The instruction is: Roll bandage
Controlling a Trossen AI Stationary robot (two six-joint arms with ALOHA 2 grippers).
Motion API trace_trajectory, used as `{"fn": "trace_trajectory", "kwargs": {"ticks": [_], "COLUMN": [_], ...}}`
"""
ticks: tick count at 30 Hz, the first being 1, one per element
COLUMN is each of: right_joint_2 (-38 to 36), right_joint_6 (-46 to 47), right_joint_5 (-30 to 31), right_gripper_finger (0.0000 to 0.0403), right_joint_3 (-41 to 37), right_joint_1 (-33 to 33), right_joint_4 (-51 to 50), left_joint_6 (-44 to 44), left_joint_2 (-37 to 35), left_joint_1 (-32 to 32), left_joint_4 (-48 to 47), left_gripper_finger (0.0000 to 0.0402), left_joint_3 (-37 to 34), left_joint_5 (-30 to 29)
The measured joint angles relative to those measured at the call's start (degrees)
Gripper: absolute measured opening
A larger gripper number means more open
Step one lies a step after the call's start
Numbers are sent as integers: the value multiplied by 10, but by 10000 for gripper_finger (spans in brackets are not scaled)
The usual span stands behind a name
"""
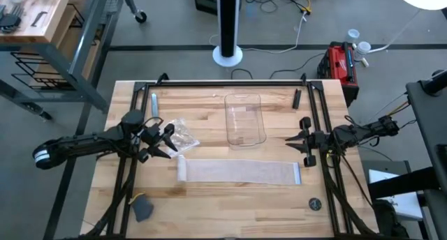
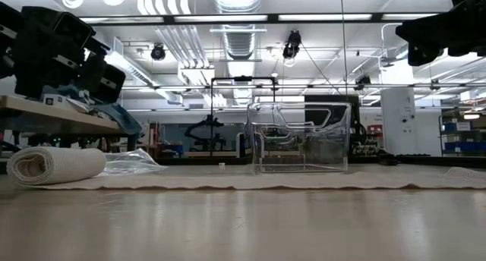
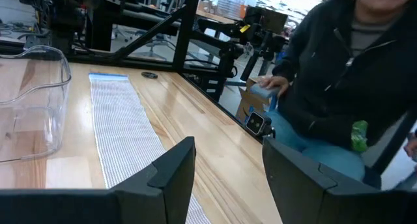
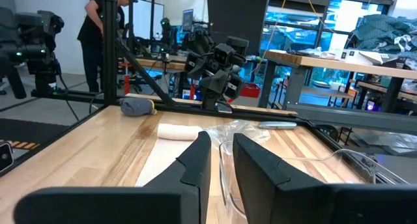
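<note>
1. In the left wrist view, the rolled end of the bandage lies hidden below the left gripper, whose fingers are cut off by the picture's edge.
2. The clear tray is cut off there too, so only one end shows beside the bandage.
3. In the low view, both grippers are cropped above the bandage; their fingers show only in part.
4. A small dark round thing near the bandage's flat end is too small to identify.
5. The person beyond the table is cropped.
</note>
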Motion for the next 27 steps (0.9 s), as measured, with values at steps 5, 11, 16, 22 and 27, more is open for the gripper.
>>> {"fn": "trace_trajectory", "kwargs": {"ticks": [5,11,16,22,27], "right_joint_2": [0,0,0,0,0], "right_joint_6": [0,0,0,0,0], "right_joint_5": [0,0,0,0,0], "right_gripper_finger": [71,77,74,58,47], "right_joint_3": [0,0,0,0,0], "right_joint_1": [0,0,0,0,0], "right_joint_4": [0,0,0,0,0], "left_joint_6": [0,0,0,0,0], "left_joint_2": [0,0,0,0,0], "left_joint_1": [0,0,0,0,0], "left_joint_4": [0,0,0,0,0], "left_gripper_finger": [171,171,171,171,171], "left_joint_3": [0,0,0,0,0], "left_joint_5": [0,0,0,0,0]}}
